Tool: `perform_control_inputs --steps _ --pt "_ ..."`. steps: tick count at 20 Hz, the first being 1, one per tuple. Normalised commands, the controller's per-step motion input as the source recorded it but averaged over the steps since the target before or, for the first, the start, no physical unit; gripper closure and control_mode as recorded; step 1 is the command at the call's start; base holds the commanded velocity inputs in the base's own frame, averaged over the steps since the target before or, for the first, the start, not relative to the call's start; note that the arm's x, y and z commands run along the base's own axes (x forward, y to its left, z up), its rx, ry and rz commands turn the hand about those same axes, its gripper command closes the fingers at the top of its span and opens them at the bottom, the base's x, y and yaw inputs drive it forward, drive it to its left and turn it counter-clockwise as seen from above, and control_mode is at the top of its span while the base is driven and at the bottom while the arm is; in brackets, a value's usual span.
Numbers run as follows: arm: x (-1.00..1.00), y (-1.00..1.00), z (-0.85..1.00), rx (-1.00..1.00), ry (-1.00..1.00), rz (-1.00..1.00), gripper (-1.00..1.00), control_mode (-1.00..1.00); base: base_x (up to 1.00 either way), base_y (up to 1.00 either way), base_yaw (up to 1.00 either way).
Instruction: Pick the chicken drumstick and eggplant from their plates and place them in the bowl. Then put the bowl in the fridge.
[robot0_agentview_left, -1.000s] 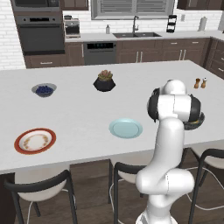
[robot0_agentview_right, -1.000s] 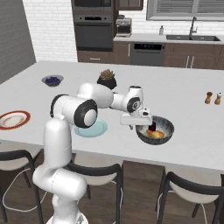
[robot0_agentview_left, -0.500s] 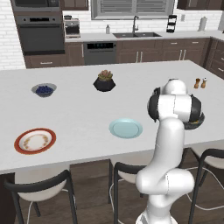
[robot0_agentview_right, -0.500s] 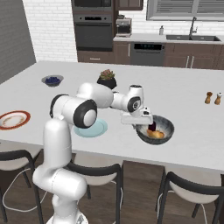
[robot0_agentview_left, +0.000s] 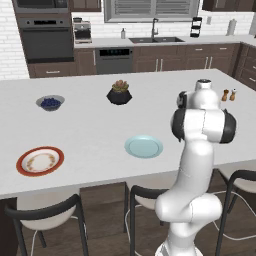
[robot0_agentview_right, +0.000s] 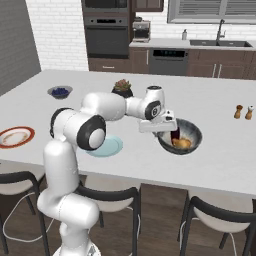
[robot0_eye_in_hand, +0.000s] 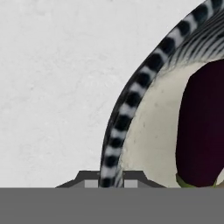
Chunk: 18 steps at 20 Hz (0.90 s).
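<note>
both foods lie in the bowl (robot0_agentview_right: 182, 135) above the counter (robot0_agentview_right: 215, 150): the eggplant (robot0_eye_in_hand: 203, 131) and the chicken drumstick (robot0_agentview_right: 181, 143). the gripper (robot0_eye_in_hand: 109, 183) pinches the bowl's rim, its jaws pressed on it. i judge the fridge step begins; next the bowl needs a level carry to the fridge.

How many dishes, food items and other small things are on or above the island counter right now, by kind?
Plates: 2, orange-rimmed plate, blue-green plate
Bowls: 2, dark bowl, berry bowl
Food in the dark bowl: 2, chicken drumstick, eggplant
Potted plant: 1
Shakers: 2
Total: 9
</note>
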Motion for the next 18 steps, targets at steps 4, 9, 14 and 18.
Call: perform_control_inputs --steps 4,9,14,18 --pt "-0.18 0.33 0.69 -0.10 -0.07 0.24 1.00 -1.00 0.00 0.00 0.00" --pt "-0.44 0.72 0.61 -0.14 -0.01 0.40 1.00 -1.00 0.00 0.00 0.00" --pt "-0.38 0.83 0.46 -0.10 0.00 0.51 1.00 -1.00 0.00 0.00 0.00" --pt "-0.23 0.76 0.27 -0.05 0.00 0.63 1.00 -1.00 0.00 0.00 0.00"
